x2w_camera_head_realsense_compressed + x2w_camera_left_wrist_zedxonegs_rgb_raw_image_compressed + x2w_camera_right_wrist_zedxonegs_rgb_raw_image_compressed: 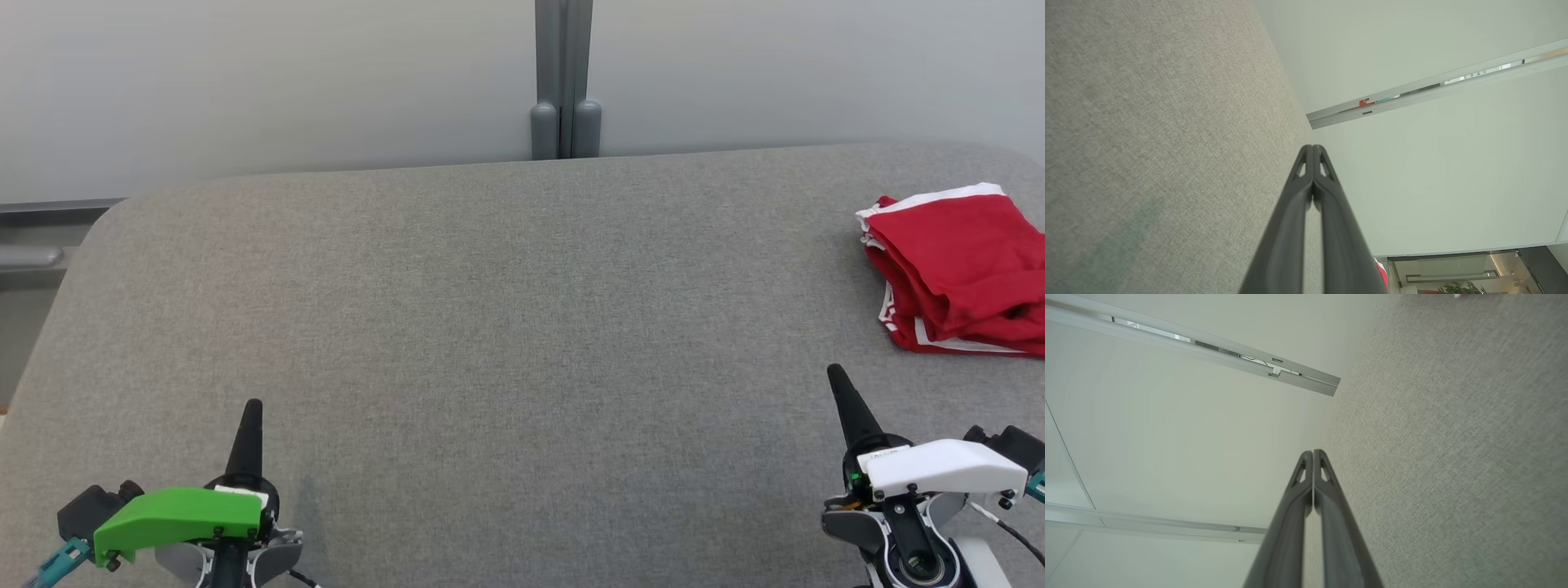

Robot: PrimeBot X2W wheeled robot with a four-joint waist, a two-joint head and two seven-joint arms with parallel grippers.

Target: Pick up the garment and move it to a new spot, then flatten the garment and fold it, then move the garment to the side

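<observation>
Red garment (959, 261) on grey table (490, 310)

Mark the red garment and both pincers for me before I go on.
red garment (959, 269): head view, middle of the red cloth.
left pincer (254, 406): head view, tip of its shut fingers.
right pincer (834, 372): head view, tip of its shut fingers.
</observation>
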